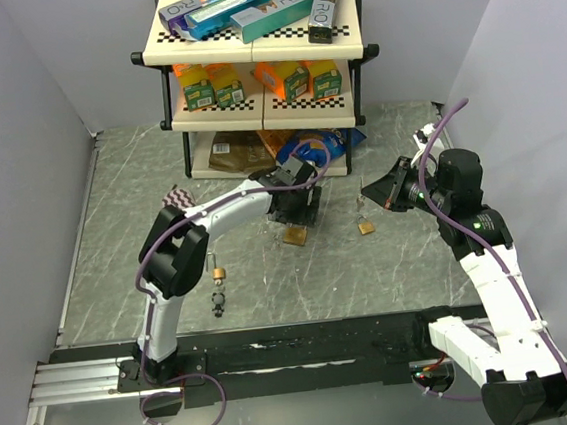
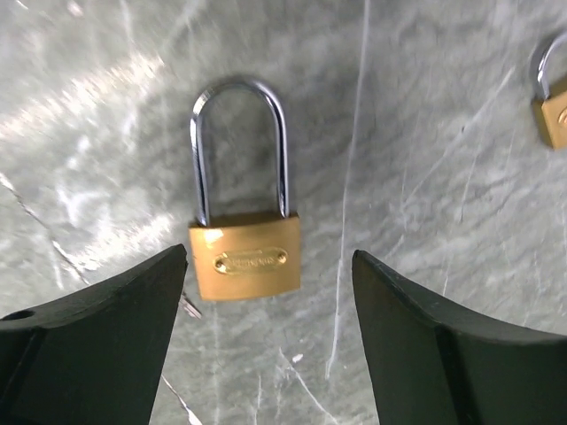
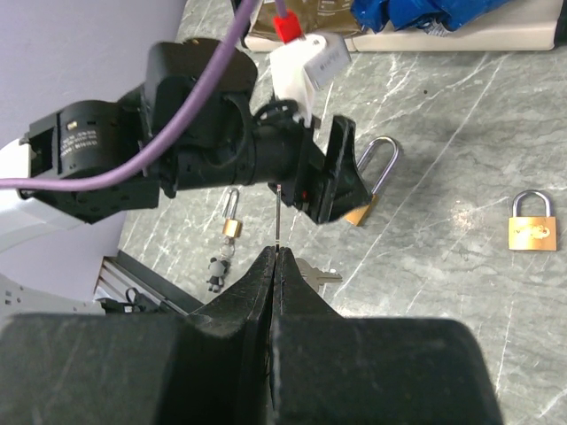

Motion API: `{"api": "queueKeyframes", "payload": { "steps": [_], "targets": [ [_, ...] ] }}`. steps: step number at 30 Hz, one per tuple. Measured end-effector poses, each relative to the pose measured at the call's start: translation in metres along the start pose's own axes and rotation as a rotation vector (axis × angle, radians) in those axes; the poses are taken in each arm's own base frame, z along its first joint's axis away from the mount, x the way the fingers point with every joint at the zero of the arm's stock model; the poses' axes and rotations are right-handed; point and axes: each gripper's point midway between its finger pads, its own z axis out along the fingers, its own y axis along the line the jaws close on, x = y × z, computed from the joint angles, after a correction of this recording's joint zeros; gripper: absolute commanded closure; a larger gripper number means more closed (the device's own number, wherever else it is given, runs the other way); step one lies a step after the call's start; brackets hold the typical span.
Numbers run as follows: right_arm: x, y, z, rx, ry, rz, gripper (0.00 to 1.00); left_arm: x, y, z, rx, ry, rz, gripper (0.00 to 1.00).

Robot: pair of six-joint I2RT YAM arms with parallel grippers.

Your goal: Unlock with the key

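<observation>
Two hands: left hand wide, straddling padlock; right hand pinched closed.

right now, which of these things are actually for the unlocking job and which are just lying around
For the job: brass padlock between the fingers of the open left gripper; key pinched at the shut right gripper.
Lying about: second brass padlock; small padlock with toy charm; shelf with boxes; blue bag.
</observation>
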Motion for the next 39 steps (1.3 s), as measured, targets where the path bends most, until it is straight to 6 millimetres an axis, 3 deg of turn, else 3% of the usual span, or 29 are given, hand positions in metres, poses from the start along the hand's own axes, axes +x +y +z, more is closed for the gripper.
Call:
{"api": "queueKeyframes", "payload": {
  "steps": [10,18,31,33,39],
  "targets": [
    [0.000,0.000,0.000,-0.002,0.001,0.003,1.00,0.012,0.000,0.001,0.000,0.038,0.009,0.17],
    [0.003,-0.001,0.001,-0.002,0.008,0.007,1.00,0.033,0.011,0.025,-0.043,0.110,0.026,0.21],
    [0.004,0.000,0.001,-0.008,0.013,0.008,1.00,0.038,0.013,0.030,-0.131,0.092,0.137,0.28],
    [0.004,0.000,0.001,-0.009,0.014,0.008,1.00,0.040,0.009,0.029,-0.139,0.088,0.157,0.32],
    [0.004,0.000,0.001,-0.009,0.014,0.011,1.00,0.042,0.004,0.030,-0.140,0.084,0.166,0.65]
  ]
}}
